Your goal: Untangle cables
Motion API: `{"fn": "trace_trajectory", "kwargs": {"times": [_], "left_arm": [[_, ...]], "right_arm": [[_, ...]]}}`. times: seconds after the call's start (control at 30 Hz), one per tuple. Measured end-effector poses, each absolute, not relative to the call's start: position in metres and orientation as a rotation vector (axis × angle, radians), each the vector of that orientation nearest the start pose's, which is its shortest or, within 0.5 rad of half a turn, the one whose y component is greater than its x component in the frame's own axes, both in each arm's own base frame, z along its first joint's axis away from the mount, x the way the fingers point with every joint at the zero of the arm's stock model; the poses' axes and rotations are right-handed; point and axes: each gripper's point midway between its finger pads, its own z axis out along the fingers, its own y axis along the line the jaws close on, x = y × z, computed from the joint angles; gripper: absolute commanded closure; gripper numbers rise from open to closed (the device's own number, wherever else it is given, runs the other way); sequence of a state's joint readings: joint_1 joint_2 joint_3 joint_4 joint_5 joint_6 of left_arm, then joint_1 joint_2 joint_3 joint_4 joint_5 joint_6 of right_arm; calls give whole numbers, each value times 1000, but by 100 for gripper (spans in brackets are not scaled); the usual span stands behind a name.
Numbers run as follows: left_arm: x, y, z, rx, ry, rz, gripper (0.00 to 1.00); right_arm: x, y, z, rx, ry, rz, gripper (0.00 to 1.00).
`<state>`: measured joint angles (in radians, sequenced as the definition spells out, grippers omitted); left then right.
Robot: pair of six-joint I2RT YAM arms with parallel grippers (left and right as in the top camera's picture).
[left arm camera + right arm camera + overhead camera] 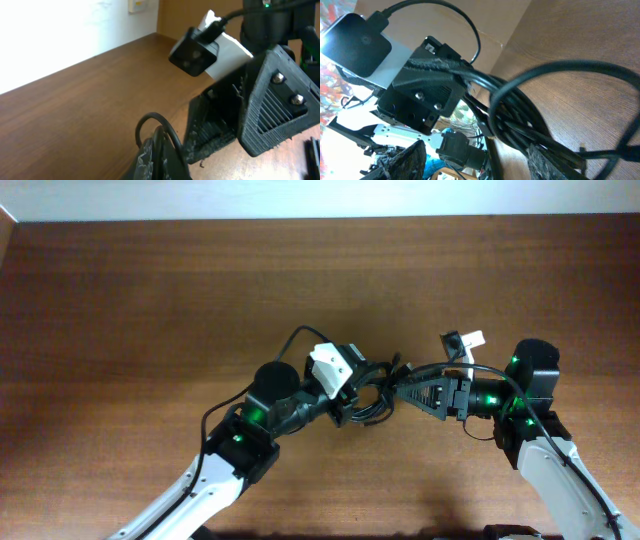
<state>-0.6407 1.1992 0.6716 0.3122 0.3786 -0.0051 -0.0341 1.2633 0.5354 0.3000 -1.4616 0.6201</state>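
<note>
Worktop of dark brown wood fills the overhead view, with both arms meeting near its middle. From the lower left comes the left pincer, closed on the cables. Overhead, that grip is only a dark blur. The left wrist view shows it plainly: a thin black loop of cord rises from between the pressed-together fingers. The right wrist view shows the cords running out of that pincer's tip.

The cables form a loose black tangle between the two pincers. I cannot tell whether it touches the wood.

At the right, the right pincer points into the tangle. Overhead its jaws merge into one dark wedge. Its own wrist view shows them standing apart, with several cords passing between and lying against one finger.
</note>
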Motion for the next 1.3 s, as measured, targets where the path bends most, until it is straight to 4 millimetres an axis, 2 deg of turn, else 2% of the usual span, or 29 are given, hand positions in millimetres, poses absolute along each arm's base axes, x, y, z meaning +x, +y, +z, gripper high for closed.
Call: {"fn": "trace_trajectory", "kwargs": {"times": [0.13,0.3,0.57,0.9,1.13,1.23,1.3], "left_arm": [[274,-301,228,870,1646,-820,100],[268,-310,237,879,1595,-833,100],[267,-311,238,850,1613,-876,100],[267,-312,244,846,1596,-878,100],[269,-313,248,837,1587,-877,100],[270,-315,248,831,1587,-886,100],[268,-316,247,834,1586,-897,100]], "right_arm": [[253,162,209,-389,1957,1809,36],[253,162,209,-400,1950,1801,36],[258,161,207,-412,1935,1742,37],[265,160,219,-514,1838,1642,38],[264,161,227,-589,1777,1608,50],[259,169,230,-644,1754,1613,71],[257,172,230,-660,1750,1621,90]]}}
